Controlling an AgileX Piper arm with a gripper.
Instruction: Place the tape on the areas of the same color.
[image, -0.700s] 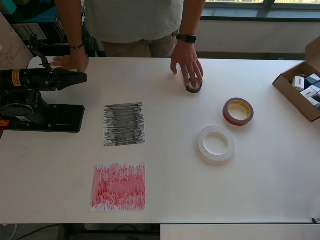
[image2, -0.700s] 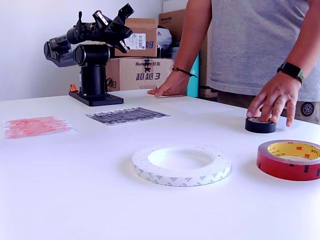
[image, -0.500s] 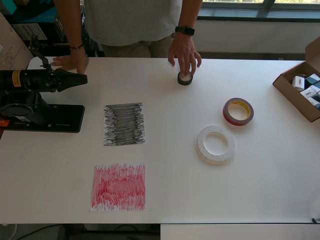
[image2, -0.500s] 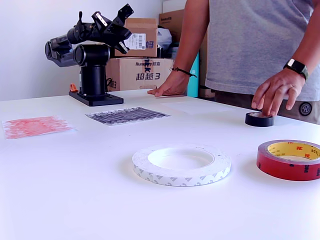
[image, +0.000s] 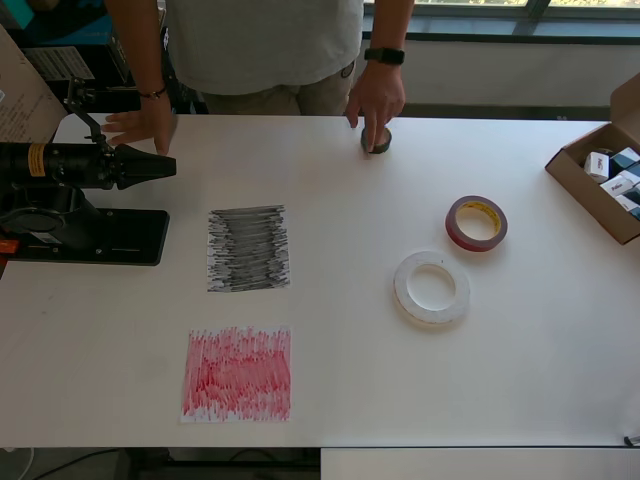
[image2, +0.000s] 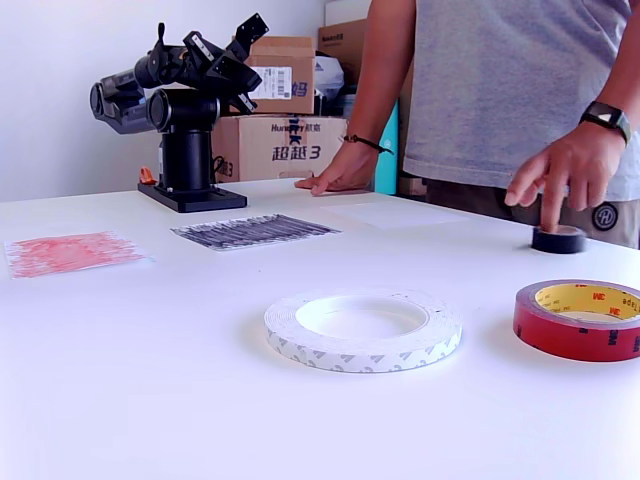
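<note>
White table (image: 520, 380); arm folded above base, level; pincer (image: 165, 166) nearly closed, empty, clear of tape.

I read "3M" on the yellow core of the dark-red tape roll (image2: 580, 318). The far cardboard carton (image2: 280, 147) shows "3" after Chinese characters; its smaller print is illegible.

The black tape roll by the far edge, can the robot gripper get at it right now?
Probably not yet: the person's hand has a finger on the black tape roll, covering it from above, and the gripper sits folded back near its base.
</note>
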